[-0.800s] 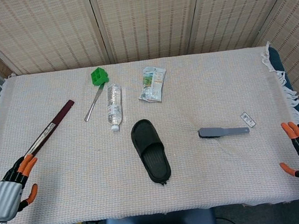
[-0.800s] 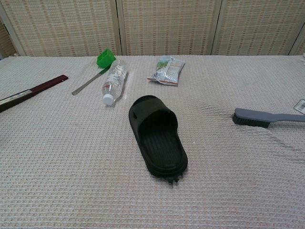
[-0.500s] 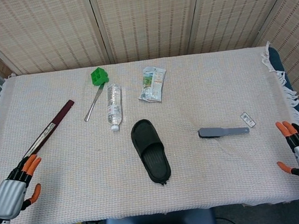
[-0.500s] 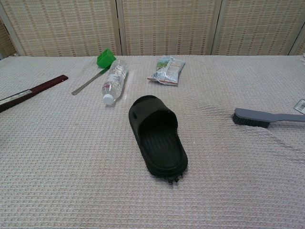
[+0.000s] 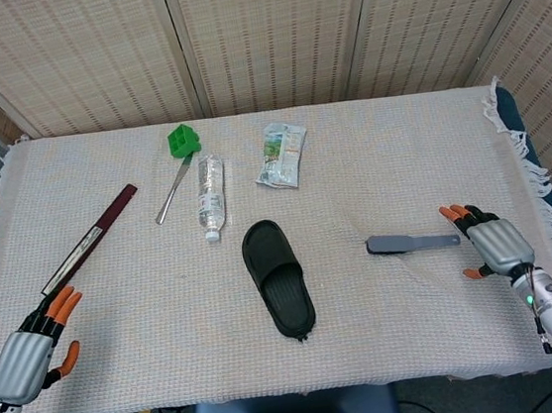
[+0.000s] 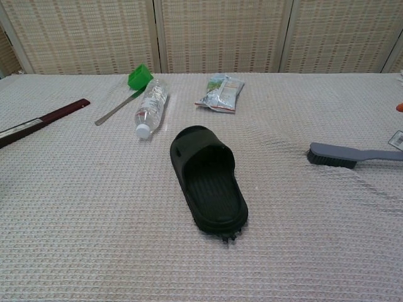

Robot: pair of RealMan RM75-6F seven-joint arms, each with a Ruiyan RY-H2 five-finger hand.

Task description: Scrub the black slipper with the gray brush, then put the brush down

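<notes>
The gray brush (image 5: 411, 243) lies flat on the cloth-covered bench (image 5: 390, 154), well right of the black slipper (image 5: 278, 278), bristle head pointing toward the slipper and the thin handle running out toward the right robot hand (image 5: 491, 244). That robot hand sits just beside the handle's tip with its fingers apart and nothing in them — not touching the brush as far as the head view shows. The left robot hand (image 5: 30, 346) hangs off the near left corner, also empty with fingers spread. Handling-wise, the brush looks like light rigid plastic, so it probably won't flex, but the handle is slim and lies low on the weave; a grip around the middle or rear of the handle seems the safest bet, since pinching only the very end would likely let the head droop during scrubbing. The slipper looks like soft molded foam or rubber, light enough to skid on the cloth once the bristles push on it — so the free robot hand may need to pin it down.
</notes>
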